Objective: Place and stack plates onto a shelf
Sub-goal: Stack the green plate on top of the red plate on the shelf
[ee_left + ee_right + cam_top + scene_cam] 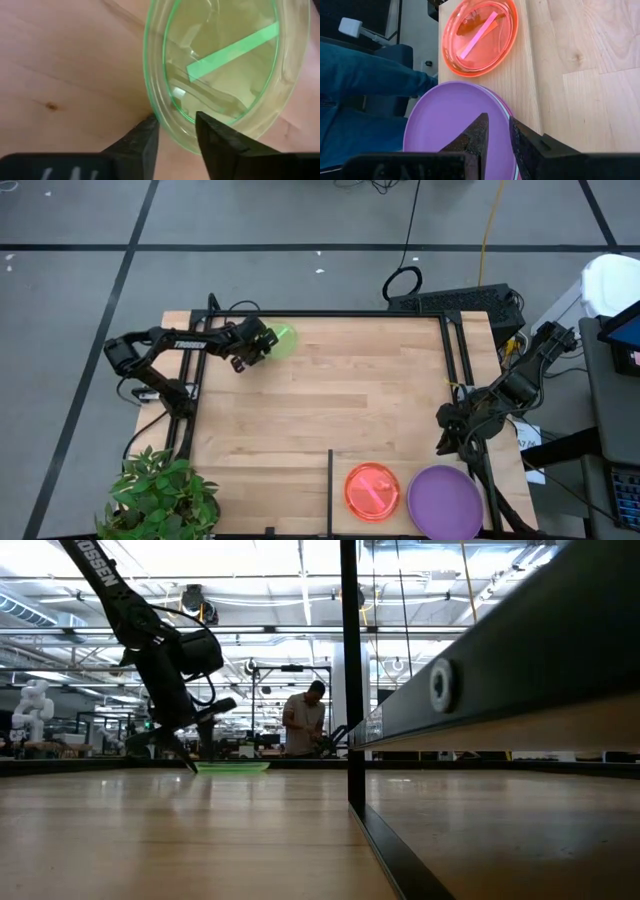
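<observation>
The left gripper (176, 136) is right at the green plate (282, 340), fingers straddling its near rim: one finger (141, 140) sits outside the rim against the wood, the other (220, 142) over the plate's floor. The jaws stand apart with the rim between them; whether they already pinch it, I cannot tell. From the black divider bar (330, 480), that plate lies far off, toward the table's opposite edge and the left arm's side, and it lies flat on the wood in the low view. The left arm is stretched low along that edge, wrist tipped down to the plate.

Just beside the divider bar, on the shelf (420, 465), sits the orange plate (372, 491), and past it the purple plate (445, 501), with a magenta edge showing under it. The right gripper (496, 134) hovers over the purple plate, fingers a narrow gap apart, holding nothing. A person's jeans show beyond the table edge there.

My read: the grasp on the green plate comes next, then a long carry to the shelf.
</observation>
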You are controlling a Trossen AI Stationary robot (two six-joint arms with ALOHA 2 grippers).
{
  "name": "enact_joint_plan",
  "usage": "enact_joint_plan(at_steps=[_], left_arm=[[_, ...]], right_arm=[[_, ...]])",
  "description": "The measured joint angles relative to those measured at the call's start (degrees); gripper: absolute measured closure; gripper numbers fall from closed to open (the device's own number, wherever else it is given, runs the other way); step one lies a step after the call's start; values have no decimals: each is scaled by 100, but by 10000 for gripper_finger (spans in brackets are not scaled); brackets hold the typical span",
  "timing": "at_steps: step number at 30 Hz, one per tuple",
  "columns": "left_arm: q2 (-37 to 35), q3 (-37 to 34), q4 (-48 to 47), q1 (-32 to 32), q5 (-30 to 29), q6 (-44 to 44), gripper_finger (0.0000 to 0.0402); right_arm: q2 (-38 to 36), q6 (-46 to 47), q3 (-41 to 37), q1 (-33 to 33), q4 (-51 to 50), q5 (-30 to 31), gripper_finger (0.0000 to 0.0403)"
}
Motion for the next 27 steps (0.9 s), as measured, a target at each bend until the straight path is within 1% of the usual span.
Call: enact_joint_plan(at_steps=[5, 16, 21, 27], left_arm=[[7, -4, -33, -81, -158, 2, 305], [20, -9, -25, -346, -630, 22, 345], [24, -11, 2, -413, -750, 18, 389], [24, -11, 81, -428, -786, 60, 396]], right_arm=[[0, 2, 0, 0, 4, 0, 339], [0, 4, 0, 0, 6, 0, 339], [0, 38, 0, 2, 9, -3, 339], [0, 157, 0, 0, 59, -7, 339]])
